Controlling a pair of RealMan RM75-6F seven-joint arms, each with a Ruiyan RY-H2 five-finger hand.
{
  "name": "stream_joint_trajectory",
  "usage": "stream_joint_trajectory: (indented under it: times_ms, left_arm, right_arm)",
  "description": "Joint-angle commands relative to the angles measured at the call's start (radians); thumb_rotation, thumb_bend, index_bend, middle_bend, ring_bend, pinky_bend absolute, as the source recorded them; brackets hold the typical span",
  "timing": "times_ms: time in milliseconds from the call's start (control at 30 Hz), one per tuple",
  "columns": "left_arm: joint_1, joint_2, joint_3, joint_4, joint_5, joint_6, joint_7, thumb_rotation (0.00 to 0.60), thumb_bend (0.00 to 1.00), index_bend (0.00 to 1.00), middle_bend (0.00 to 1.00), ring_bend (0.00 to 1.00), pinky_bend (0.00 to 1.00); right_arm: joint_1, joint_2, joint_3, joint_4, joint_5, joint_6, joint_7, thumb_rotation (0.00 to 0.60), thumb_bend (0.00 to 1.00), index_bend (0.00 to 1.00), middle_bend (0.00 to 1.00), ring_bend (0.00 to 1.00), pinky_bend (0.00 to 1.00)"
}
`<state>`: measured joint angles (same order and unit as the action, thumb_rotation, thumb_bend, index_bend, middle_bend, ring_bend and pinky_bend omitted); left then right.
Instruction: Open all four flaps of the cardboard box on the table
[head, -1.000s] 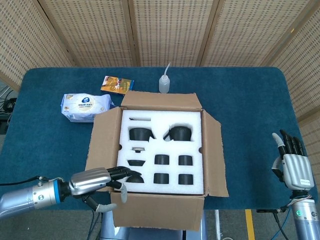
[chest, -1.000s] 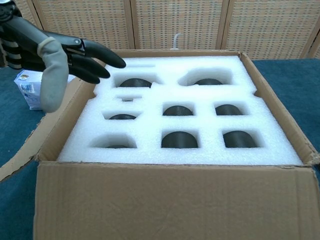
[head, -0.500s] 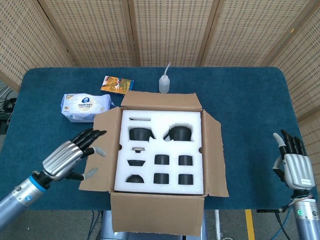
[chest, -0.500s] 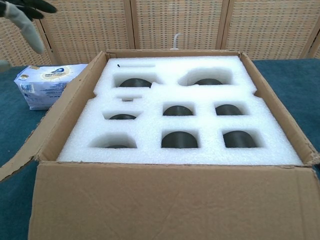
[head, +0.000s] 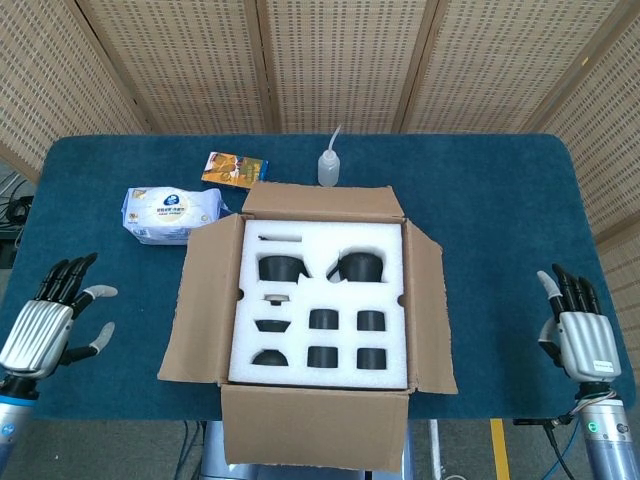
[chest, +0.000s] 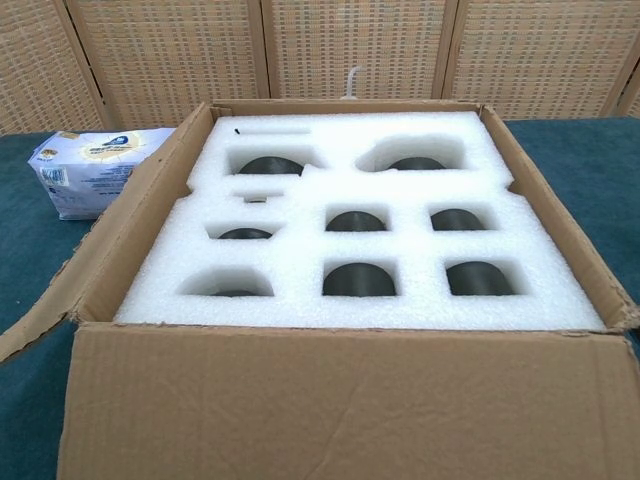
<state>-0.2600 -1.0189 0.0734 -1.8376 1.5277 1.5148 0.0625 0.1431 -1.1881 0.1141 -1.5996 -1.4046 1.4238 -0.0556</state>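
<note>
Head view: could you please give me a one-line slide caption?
Box with flaps open, foam insert exposed, left hand and right hand open at either side.

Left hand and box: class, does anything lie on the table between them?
Nothing visible does. In the head view only bare blue table separates the left hand from the box. The wipes pack lies further back, clear of that path.

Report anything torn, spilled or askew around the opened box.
The brown cardboard box has a ragged, torn near corner on its left flap. The white foam insert sits level; nothing has spilled.
</note>
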Motion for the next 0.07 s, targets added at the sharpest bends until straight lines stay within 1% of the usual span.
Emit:
stream_joint_trajectory:
  times_ms: [33,67]
  left_arm:
    - [0.036,-0.033,-0.011,0.019,-0.011,0.044,0.023,0.501,0.40,0.31,0.00,0.00,0.00]
    - [0.042,-0.039,-0.013,0.022,-0.010,0.051,0.027,0.501,0.40,0.31,0.00,0.00,0.00]
  right_arm:
    - [-0.002,-0.005,-0.003,0.002,-0.004,0.003,-0.001,0.600,0.96,0.05,0.00,0.00,0.00]
    - [-0.002,-0.006,-0.004,0.002,-0.005,0.003,-0.001,0.600,0.96,0.05,0.00,0.00,0.00]
